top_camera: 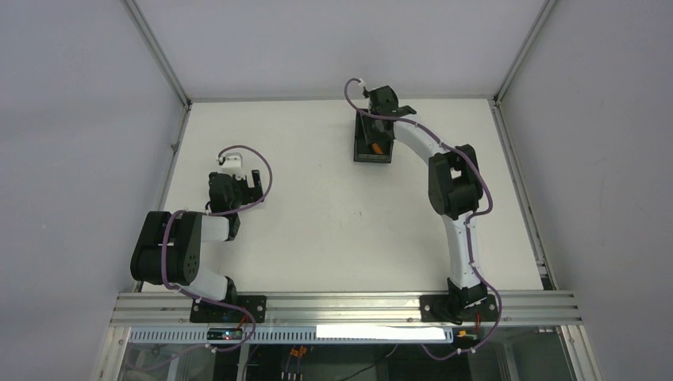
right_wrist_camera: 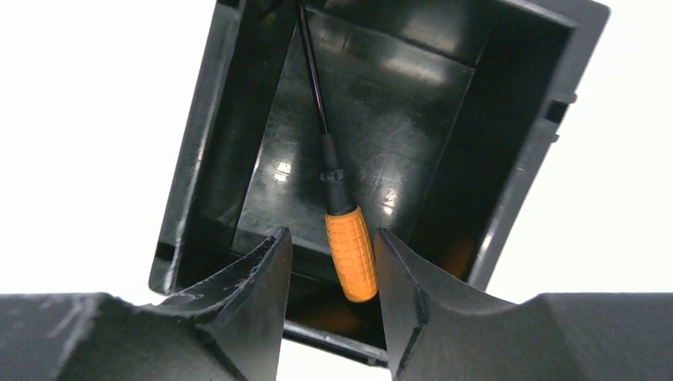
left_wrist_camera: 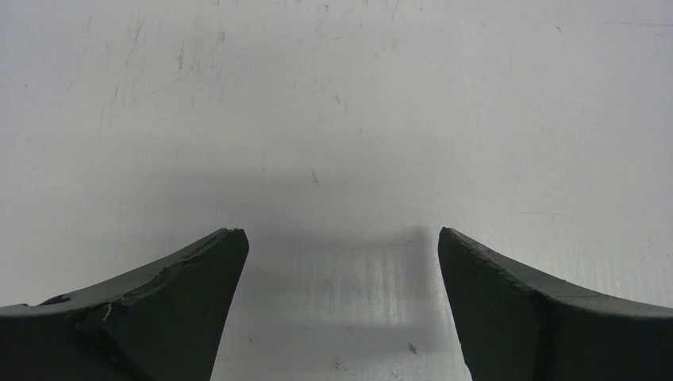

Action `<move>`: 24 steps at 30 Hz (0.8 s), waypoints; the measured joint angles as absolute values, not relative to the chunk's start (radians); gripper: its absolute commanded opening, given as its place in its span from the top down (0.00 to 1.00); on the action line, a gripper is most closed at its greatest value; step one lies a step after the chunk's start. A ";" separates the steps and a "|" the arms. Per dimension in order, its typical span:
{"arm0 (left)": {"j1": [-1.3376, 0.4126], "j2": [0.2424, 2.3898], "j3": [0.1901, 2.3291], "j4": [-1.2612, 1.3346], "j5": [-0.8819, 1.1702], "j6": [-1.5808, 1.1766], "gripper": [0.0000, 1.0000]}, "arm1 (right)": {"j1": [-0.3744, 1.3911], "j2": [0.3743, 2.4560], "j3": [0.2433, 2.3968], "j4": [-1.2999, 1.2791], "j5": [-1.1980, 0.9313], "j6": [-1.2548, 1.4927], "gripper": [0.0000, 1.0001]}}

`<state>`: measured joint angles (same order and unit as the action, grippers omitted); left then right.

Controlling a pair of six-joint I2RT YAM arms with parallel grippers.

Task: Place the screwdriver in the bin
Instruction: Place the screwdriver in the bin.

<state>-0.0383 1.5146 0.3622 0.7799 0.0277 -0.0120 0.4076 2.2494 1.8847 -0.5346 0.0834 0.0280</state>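
Near the table's (top_camera: 317, 238) far edge, the right gripper (right_wrist_camera: 333, 236) stood open, apparently to leave the screwdriver (right_wrist_camera: 351, 254) inside the bin (right_wrist_camera: 222, 159).

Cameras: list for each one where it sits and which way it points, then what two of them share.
Top external: fixed above and behind, looking down on the table; left arm, right arm and their bases show.
Left wrist: on the left arm, facing the table surface; its open jaws show.
Right wrist: on the right arm, looking down into the bin; its jaws flank the screwdriver handle.
Shared: top external and right wrist both show bin and screwdriver.
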 measured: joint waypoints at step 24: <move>-0.038 1.515 0.362 0.780 0.028 -0.012 0.01 | 0.408 1.972 2.088 -0.691 0.117 0.110 0.01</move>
<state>-0.0383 1.5146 0.3622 0.7799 0.0277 -0.0120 0.4076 1.9717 2.0884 -0.6907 0.1169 0.1104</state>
